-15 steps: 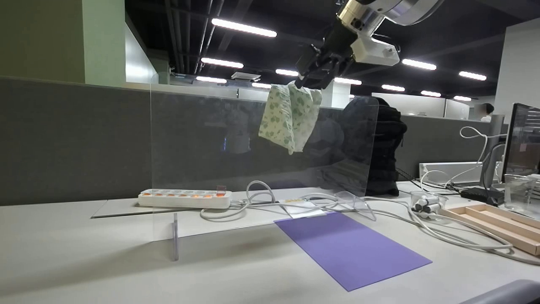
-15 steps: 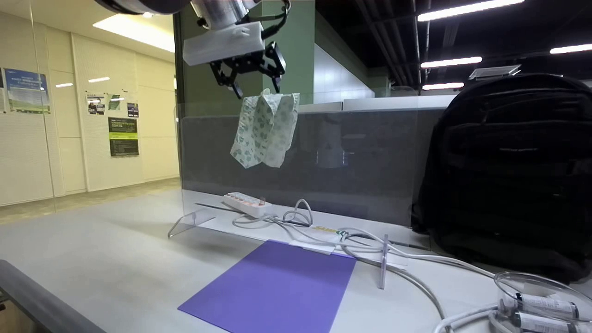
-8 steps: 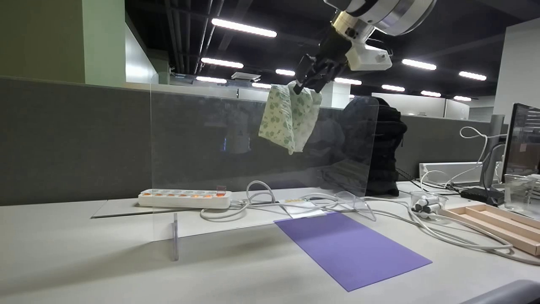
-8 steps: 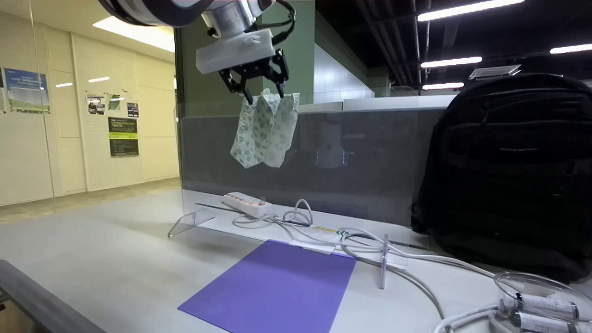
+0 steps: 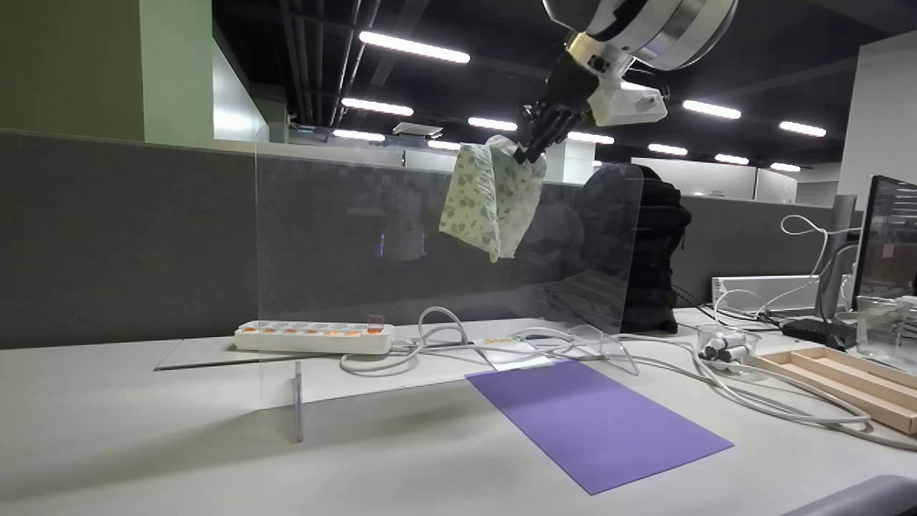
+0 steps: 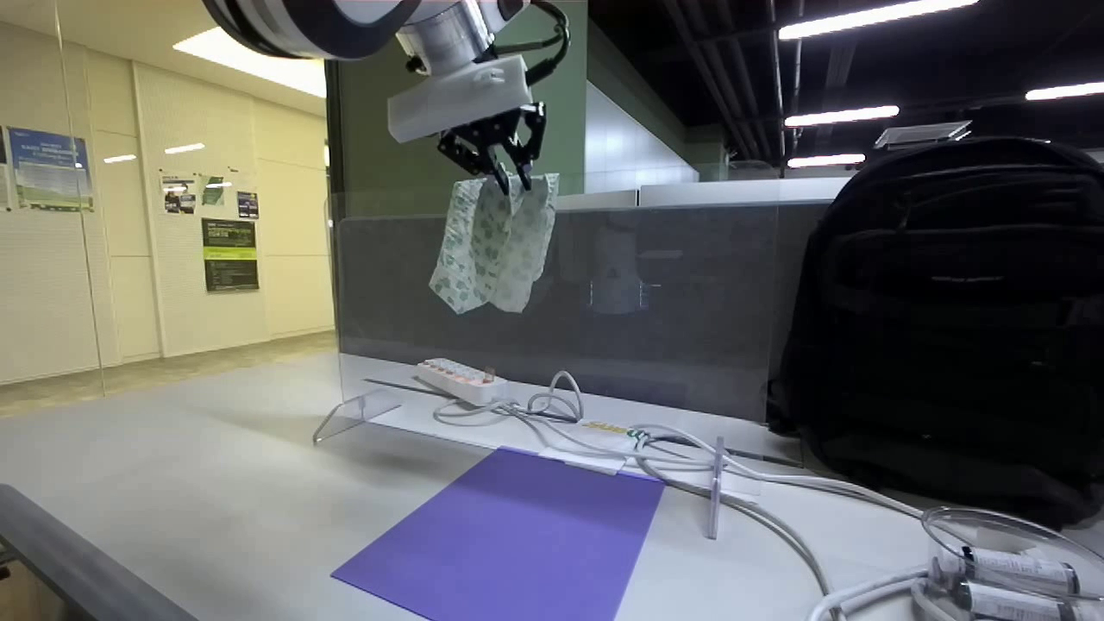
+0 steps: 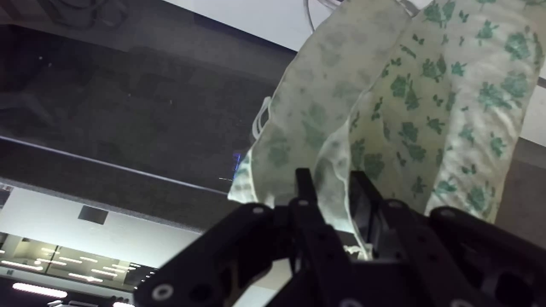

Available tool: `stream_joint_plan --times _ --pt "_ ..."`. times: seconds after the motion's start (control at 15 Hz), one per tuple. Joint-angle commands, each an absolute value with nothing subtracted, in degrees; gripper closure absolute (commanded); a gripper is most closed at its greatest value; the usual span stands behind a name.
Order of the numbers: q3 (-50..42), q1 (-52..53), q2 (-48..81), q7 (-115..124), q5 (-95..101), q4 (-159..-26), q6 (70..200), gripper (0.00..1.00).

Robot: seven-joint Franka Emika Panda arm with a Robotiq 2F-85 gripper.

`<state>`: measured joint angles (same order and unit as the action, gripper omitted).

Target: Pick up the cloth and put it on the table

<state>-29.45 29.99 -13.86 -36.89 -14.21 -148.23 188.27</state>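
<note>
Lower and narrower than a second ago, the gripper (image 6: 515, 185) leaves a slim gap between its tips, a fold of cloth (image 6: 492, 250) inside, no firm hold yet evident. Draped over the clear panel (image 5: 415, 279) toward the far edge of the table (image 5: 401, 487), the cloth presents a raised ridge, which probably suits a pinch from above; lifting straight up should free it.

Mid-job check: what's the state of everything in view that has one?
Leaf-print cloth: draped over the top edge of the clear panel.
Gripper: partly open, cloth fold between its jaws.
Clear panel: upright on its feet.
White power strip: some orange switches look lit.
Purple sheet: flat on the table.
Cables: loosely looped.
Black backpack: upright.
Labelled cylinders: lying on their sides.
Monitor: on or off unclear.
</note>
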Motion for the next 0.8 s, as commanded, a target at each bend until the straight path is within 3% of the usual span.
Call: stream_joint_plan --times 0.0,0.73 --pt "-31.36 32.13 -14.06 -36.87 -14.32 -147.43 187.09 0.99" --pt "-30.38 31.57 -19.60 -39.18 -11.24 -152.27 166.75 1.00"
